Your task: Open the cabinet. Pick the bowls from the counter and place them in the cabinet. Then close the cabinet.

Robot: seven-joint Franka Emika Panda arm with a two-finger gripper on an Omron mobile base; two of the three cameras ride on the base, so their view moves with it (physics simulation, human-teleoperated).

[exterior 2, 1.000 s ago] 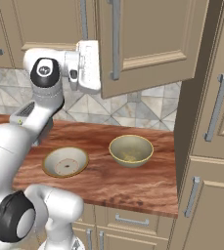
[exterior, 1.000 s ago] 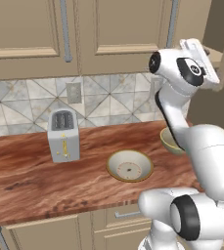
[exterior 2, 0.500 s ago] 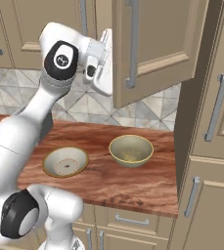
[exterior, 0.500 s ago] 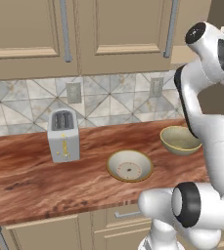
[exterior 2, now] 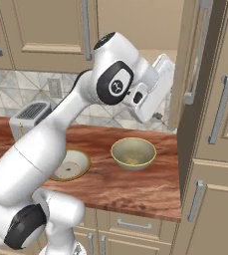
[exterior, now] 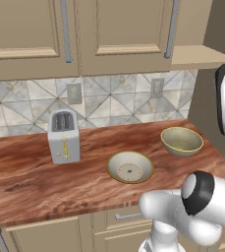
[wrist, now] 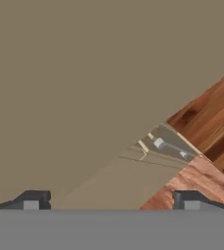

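The cabinet (exterior: pixel 128 29) hangs above the surface (exterior: pixel 25 182) — beige, raised-panel doors, long grey bar handles. Its right-hand door (exterior 2: pixel 192 64) is swung out, seen nearly edge-on in the right base view, and behind it the beige shelf (exterior: pixel 195 55) lies bare to the room. The left door looks shut, flat against the wall run.

Down on the reddish-brown wood-grain surface sit the two bowls, one olive-tan, the other cream, with yellowish rims. The deep bowl (exterior: pixel 182 141) is rounded and stands toward the right end of the surface, near the back edge. The shallow bowl (exterior: pixel 130 166) is wide, cream inside with a small centre mark, and lies nearer the middle, closer to the front edge. The two are near each other but apart. A silver toaster (exterior: pixel 63 136) stands well to their left, toward the back.

The end effector (wrist: pixel 111 201) is up high, just beside the open door, well above both bowls and touching neither. Its fingertips (wrist: pixel 31 200) stand wide apart with nothing between them (the hand view looks past them at plain beige panel and a wedge of the wood surface). The deep bowl sits roughly below the white hand, the shallow one lower left of it in the right base view.
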